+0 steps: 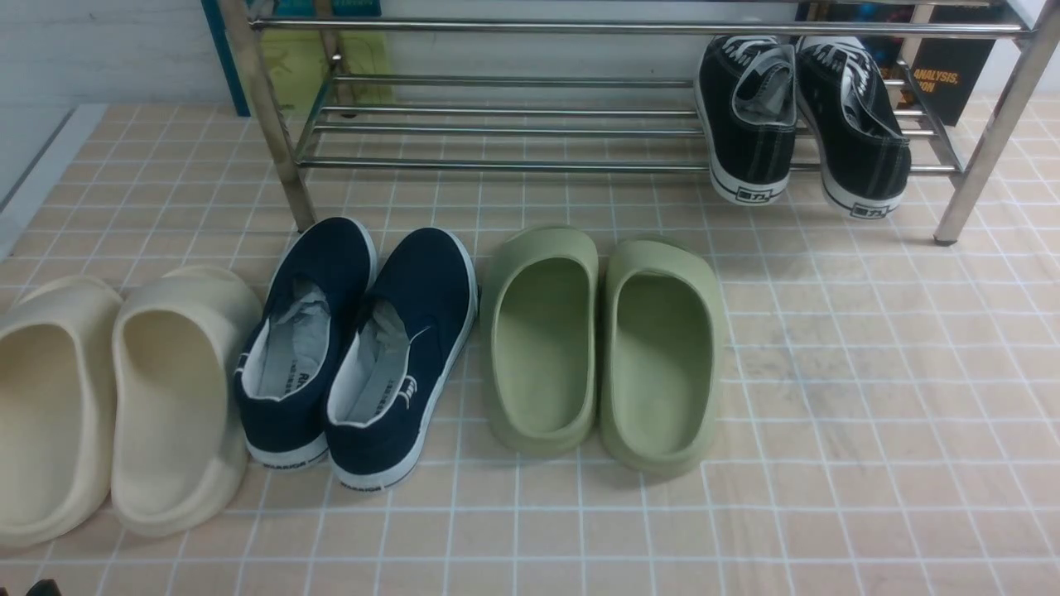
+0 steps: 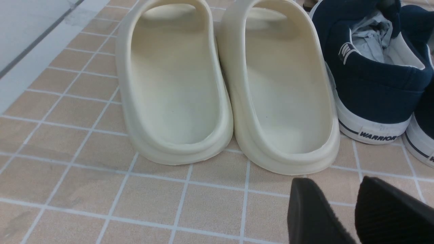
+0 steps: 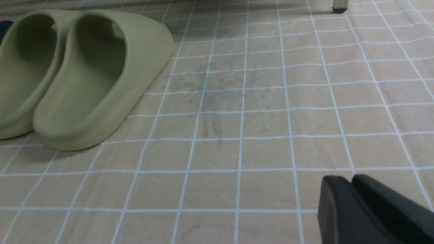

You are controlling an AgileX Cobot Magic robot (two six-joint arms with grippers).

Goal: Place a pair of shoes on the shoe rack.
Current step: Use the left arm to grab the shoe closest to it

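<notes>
Spanning every view is a beige tiled floor with a white grid of joints, on which all the loose footwear stands. At its far edge stands the shoe rack, a low chrome frame of thin horizontal bars between thicker round legs, much wider than any pair shown; most of its lower tier is bare. Nearest the robot on its left side lie the cream clogs, side by side with their openings toward the camera. Right of centre lie the green clogs, parallel and touching along their inner edges. Between these two pairs, on the floor and not on the rack, stands the pair of navy slip-on shoes: toes toward the rack, heels toward the robot, the two shoes pressed against each other, the left one just beside the nearer cream clog and its toe close to the rack's left front leg. The black lace-up sneakers rest on the right end of the lower tier, heels overhanging the front bar. In the left wrist view the left gripper hangs above the floor behind the heels of the cream clogs and the navy pair, its black fingers spread with floor showing between them and nothing held. In the right wrist view the right gripper hangs over bare tiles well apart from the green clogs, fingers pressed together and empty. Crumpled pale paper fills both navy shoes, and the "WARRIOR" lettering marks the white heel sole.
</notes>
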